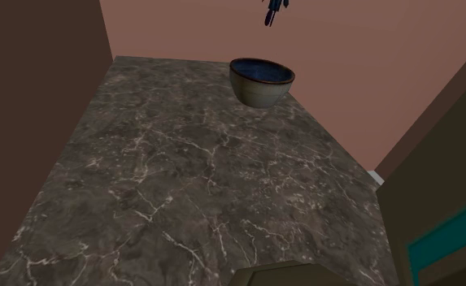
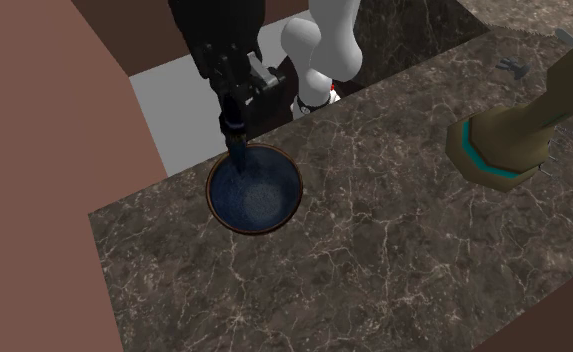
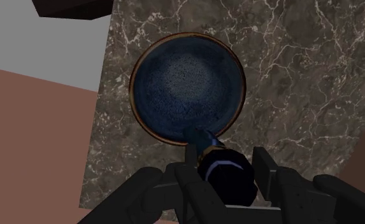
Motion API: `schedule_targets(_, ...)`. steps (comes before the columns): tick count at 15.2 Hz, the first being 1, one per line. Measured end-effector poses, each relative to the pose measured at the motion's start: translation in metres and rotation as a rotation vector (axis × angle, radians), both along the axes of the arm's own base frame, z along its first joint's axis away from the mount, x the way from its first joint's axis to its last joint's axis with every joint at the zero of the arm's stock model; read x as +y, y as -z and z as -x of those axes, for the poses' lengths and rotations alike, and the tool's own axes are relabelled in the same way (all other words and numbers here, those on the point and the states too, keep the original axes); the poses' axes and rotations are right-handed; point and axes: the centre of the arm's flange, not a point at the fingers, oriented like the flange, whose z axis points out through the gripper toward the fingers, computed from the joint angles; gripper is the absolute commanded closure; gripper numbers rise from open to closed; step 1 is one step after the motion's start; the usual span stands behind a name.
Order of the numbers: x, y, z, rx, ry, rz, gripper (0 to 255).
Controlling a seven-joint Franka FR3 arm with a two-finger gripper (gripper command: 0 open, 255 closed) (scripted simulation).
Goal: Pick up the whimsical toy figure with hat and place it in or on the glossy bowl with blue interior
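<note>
The toy figure [image 3: 220,167] is dark blue with a dark rounded end, and my gripper [image 3: 225,173] is shut on it. One black finger [image 3: 191,160] presses it from each side. It hangs above the near rim of the bowl [image 3: 187,86], which has a speckled blue interior and a brown rim. In the second exterior view the gripper [image 2: 234,100] points down and the toy's [image 2: 237,150] tip is just over the bowl's [image 2: 259,195] edge. From the shoulder view the toy [image 1: 273,11] hangs high above the grey-sided bowl [image 1: 261,82].
The bowl stands near the far edge of a dark marble counter [image 1: 190,187], close to the pink-brown wall [image 1: 345,49]. An olive-brown thing with a teal edge [image 2: 502,142] stands on the counter at the second exterior view's right. The white arm [image 2: 326,45] rises behind the bowl.
</note>
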Motion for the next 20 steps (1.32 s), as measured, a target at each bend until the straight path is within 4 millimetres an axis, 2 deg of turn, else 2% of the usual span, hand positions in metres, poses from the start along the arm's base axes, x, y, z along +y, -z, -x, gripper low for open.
schedule_targets(20, -0.001, 0.102, -0.001, 0.000, 0.000, 0.000, 255)
